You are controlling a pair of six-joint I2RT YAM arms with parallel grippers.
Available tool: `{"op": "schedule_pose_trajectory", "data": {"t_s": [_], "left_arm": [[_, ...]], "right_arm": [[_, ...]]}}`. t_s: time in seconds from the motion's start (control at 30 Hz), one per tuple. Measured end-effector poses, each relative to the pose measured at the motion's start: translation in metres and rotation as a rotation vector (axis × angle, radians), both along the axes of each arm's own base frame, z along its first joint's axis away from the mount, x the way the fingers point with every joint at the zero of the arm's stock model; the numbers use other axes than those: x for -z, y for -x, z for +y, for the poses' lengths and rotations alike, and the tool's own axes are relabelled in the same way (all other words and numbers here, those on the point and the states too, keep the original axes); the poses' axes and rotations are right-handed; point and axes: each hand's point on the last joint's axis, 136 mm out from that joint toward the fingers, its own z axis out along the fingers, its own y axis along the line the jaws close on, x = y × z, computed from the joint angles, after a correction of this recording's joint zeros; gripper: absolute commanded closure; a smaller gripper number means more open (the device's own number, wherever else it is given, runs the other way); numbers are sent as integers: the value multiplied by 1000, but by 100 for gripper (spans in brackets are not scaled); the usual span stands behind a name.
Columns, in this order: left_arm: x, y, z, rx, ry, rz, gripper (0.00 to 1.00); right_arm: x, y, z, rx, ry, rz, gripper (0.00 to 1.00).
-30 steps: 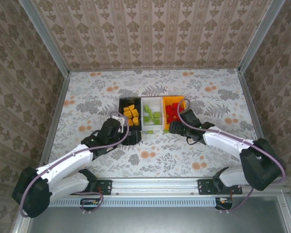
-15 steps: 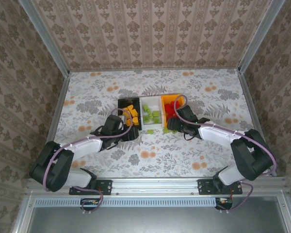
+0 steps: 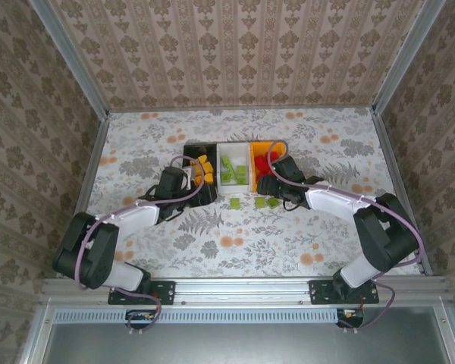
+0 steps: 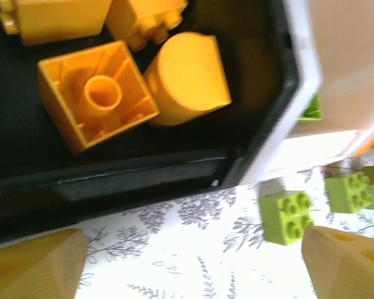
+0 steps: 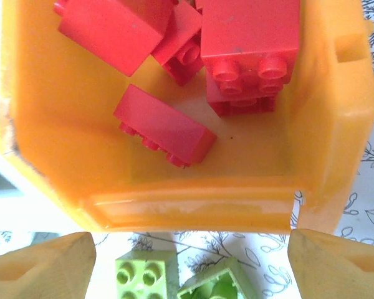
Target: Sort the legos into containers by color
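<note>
Three containers stand in a row: a black bin (image 3: 188, 153) with orange-yellow legos (image 3: 205, 168), a white bin (image 3: 235, 147) with light green legos (image 3: 235, 171), and an orange bin (image 3: 277, 145) with red legos (image 3: 261, 163). My left gripper (image 3: 203, 189) is open at the black bin's near wall (image 4: 143, 180), with nothing between its fingers (image 4: 31, 268). A green lego (image 4: 287, 215) lies by its right finger. My right gripper (image 5: 190, 268) is open at the orange bin's near wall (image 5: 193, 202), with two green legos (image 5: 146, 277) on the table between its fingers.
Three loose green legos (image 3: 233, 203) lie on the flowered table (image 3: 235, 243) just in front of the bins. Patterned walls enclose the table on three sides. Both arms reach in from the near edge.
Both grippers have moved toward the far wall, and the three bins have slid away with them. Green legos now lie uncovered in front of the bins.
</note>
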Motion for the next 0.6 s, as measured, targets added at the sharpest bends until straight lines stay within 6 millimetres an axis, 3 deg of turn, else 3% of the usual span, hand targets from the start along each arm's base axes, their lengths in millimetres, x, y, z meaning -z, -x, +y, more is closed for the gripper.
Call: {"op": "schedule_pose_trajectory", "data": {"t_s": [0.17,0.23,0.33,0.43,0.6], "left_arm": [[-69,30,-25,84,89,-165,0],[-95,45,-32,114,118,-235,0],[-113,60,-33,127,132,-285,0],[-106,66,-25,106,112,-287,0],[-75,75,-5,57,53,-229,0]], "right_arm": [[-18,21,-7,-5,-13,-37,22],[-16,31,-10,-7,-9,-30,25],[-3,40,-15,-1,13,2,29],[11,46,-21,16,34,33,34],[32,47,-26,39,77,80,41]]}}
